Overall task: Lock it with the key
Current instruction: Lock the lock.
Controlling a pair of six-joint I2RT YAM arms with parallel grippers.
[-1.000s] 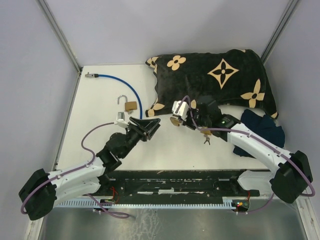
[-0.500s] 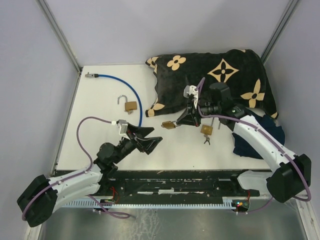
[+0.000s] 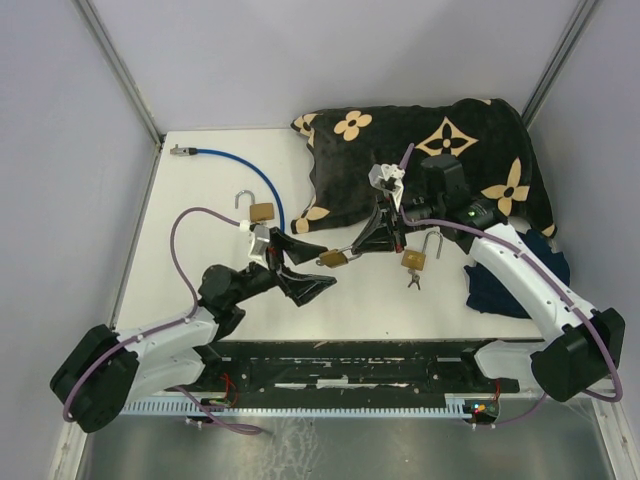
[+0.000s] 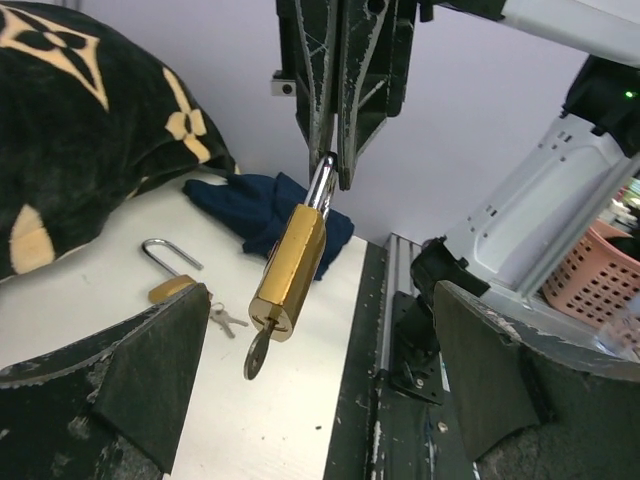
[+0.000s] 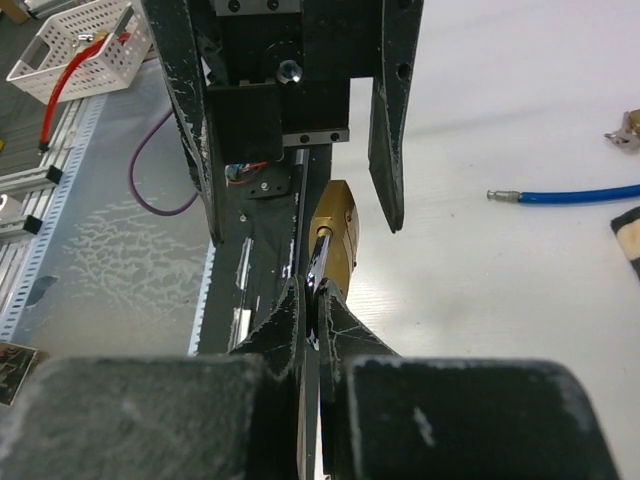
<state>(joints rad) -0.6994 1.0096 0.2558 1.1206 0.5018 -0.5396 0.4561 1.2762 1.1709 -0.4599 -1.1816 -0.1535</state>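
While I watch from overhead, the right gripper (image 3: 353, 250) reaches in from the cushion (image 3: 440, 140) side with its jaws pinched together on the shackle of a brass padlock (image 3: 335, 258), which is held up off the table (image 3: 200, 290) near the middle. My left gripper (image 3: 322, 264) faces it from the other side with its jaws spread wide, one finger either side of the lock and neither touching it. A second padlock (image 3: 415, 258) lies on the table just right of the held one, shackle open, with a small bunch of keys (image 3: 413, 282) beside it. A third padlock (image 3: 259, 211), also open, sits further left against the blue cable (image 3: 268, 183). A dark blue cloth (image 3: 512, 268) lies at the right edge.

From the left wrist, I see the padlock hanging tilted from the right fingers (image 4: 340, 90), which clamp the top of its shackle. A key (image 4: 255, 356) sticks out of the keyhole at the bottom of the body. My own two fingers stand well apart in the foreground, clear of lock and key. I can't tell whether the shackle is pushed home, since the fingers cover it.

From the right wrist, the two fingers meet tightly on the steel shackle, the brass body pointing away from the camera. Beyond it the left gripper's fingers stand open on either side, and a white basket (image 5: 85, 45) shows off the table
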